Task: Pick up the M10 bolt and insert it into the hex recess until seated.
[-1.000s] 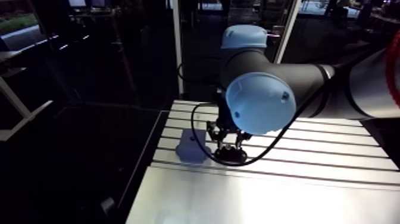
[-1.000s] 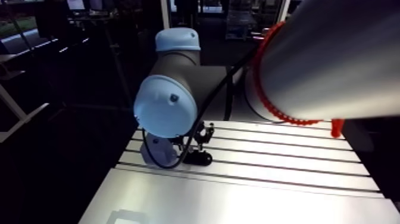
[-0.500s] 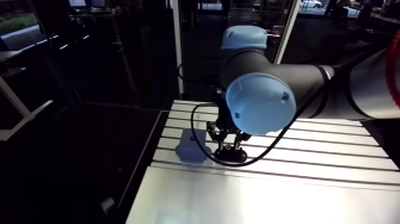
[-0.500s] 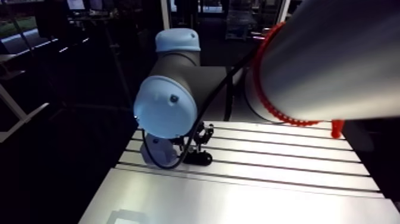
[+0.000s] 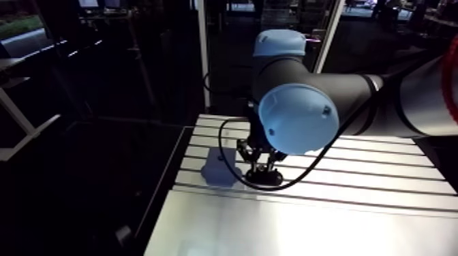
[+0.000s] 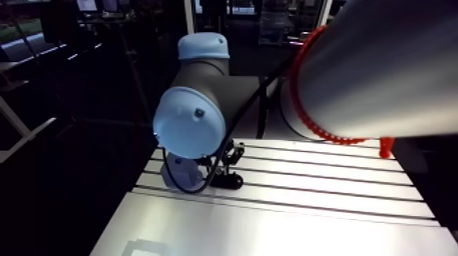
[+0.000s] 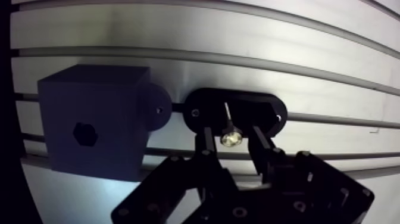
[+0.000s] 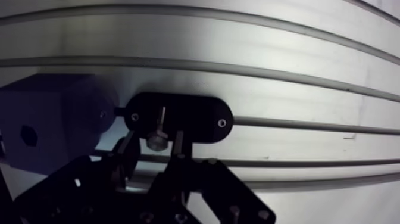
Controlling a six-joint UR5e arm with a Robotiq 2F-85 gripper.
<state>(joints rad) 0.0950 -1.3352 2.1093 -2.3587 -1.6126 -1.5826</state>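
Note:
In the wrist view the M10 bolt [image 7: 228, 136] stands in a black oval holder [image 7: 271, 112], its silver hex head towards the camera. My gripper [image 7: 232, 143] straddles the bolt head. One finger [image 7: 205, 143] is on each side of it, and a small gap shows on both sides, so the gripper is open. Beside the holder sits a dark blue block [image 7: 113, 107] with the hex recess [image 7: 86, 133] in its face. In the arm view the gripper [image 5: 262, 162] hangs just over the holder [image 5: 264, 179], with the block [image 5: 219, 170] to its left.
The slotted aluminium table [image 5: 354, 177] runs under everything, its grooves crossing beneath holder and block. A round blue foot [image 7: 156, 110] sticks out from the block towards the holder, with a gap between them. The table's left edge [image 5: 178, 167] lies close to the block.

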